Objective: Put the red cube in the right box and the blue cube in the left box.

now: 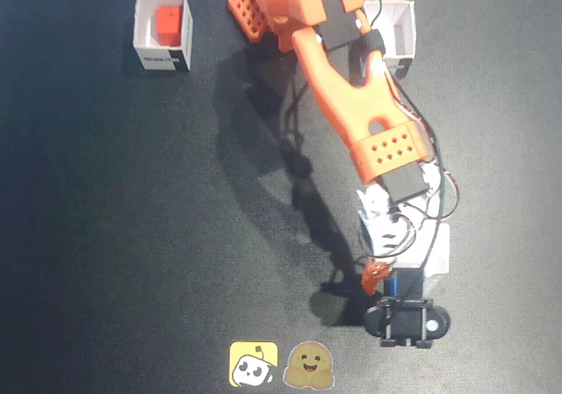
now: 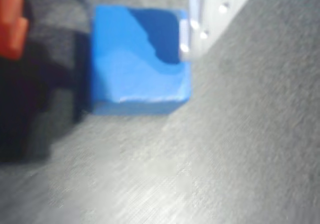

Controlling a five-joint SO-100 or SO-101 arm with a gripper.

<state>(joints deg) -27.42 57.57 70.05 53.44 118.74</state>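
The blue cube (image 1: 407,285) lies on the dark table at the lower right, mostly hidden under the gripper (image 1: 404,275). In the wrist view the blue cube (image 2: 135,64) sits between the orange finger (image 2: 10,24) on the left and the pale finger (image 2: 202,9) on the right. The pale finger is at the cube's right edge. A gap shows between the orange finger and the cube. The jaws stand open around the cube. The red cube (image 1: 169,24) rests inside the white box (image 1: 162,59) at the top left of the fixed view.
A second white box (image 1: 402,27) stands at the top right of the fixed view, partly covered by the orange arm (image 1: 351,104). The black wrist camera mount (image 1: 406,319) hangs below the gripper. Two stickers (image 1: 279,364) lie at the bottom edge.
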